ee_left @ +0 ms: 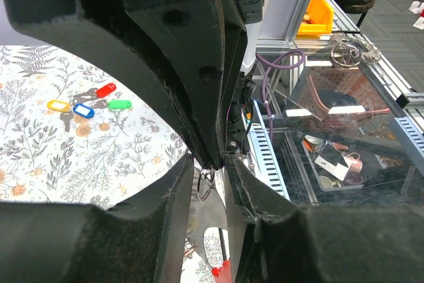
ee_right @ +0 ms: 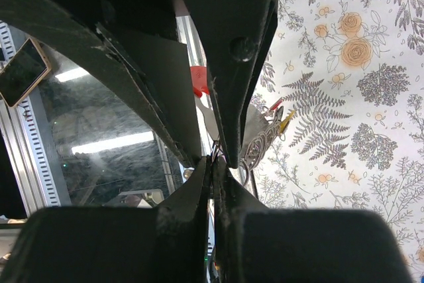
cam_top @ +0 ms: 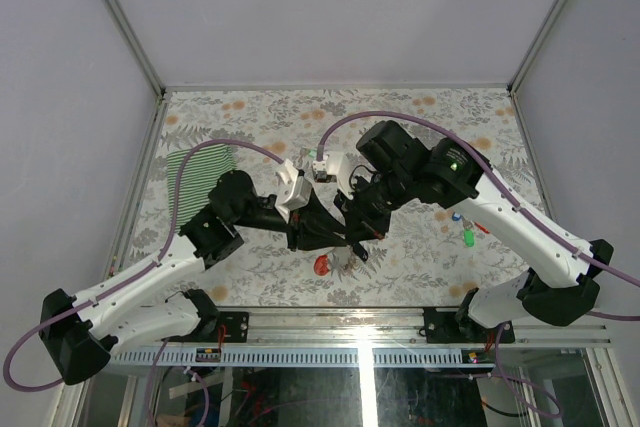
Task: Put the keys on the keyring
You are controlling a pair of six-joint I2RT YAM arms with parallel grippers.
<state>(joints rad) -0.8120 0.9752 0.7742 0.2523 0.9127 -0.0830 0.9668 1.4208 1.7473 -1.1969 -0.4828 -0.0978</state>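
The keyring hangs between both grippers well above the table's front middle. Its grey metal strip [cam_top: 345, 259] and red loop [cam_top: 322, 265] show below the fingers. My left gripper [cam_top: 335, 239] is part open at the grey strip [ee_left: 211, 220], with the red loop [ee_left: 222, 271] at the bottom edge of that view. My right gripper [cam_top: 352, 237] is shut on the thin wire ring [ee_right: 213, 158] at the strip's [ee_right: 260, 134] top. The keys [cam_top: 466, 229], with green, red, blue and yellow heads, lie loose on the table at the right, and also show in the left wrist view [ee_left: 86, 105].
A green striped cloth [cam_top: 200, 173] lies at the back left of the flowered tablecloth [cam_top: 420, 127]. The table's front metal rail [cam_top: 360, 319] runs in front of the hanging keyring. Grey walls close in the left, right and far sides.
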